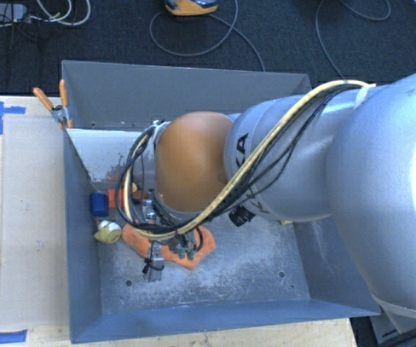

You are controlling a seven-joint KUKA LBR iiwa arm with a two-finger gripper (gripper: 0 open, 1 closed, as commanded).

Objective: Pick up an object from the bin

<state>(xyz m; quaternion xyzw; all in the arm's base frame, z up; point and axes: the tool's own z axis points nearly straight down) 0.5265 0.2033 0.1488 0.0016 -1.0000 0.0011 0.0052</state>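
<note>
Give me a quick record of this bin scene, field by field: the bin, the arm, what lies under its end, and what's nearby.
bin: grey metal, floor dusty
arm: reaches in from the right, orange-capped wrist low over the bin's left half
under the arm's end: flat orange piece lying on the floor, partly covered by the arm
nearby: small blue thing and pale round thing, both just left of the orange piece
held: nothing visibly lifted

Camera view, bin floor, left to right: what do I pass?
Small blue thing → flat orange thing. The pale yellow round thing overlaps the blue one sideways, so it is left out.
</note>
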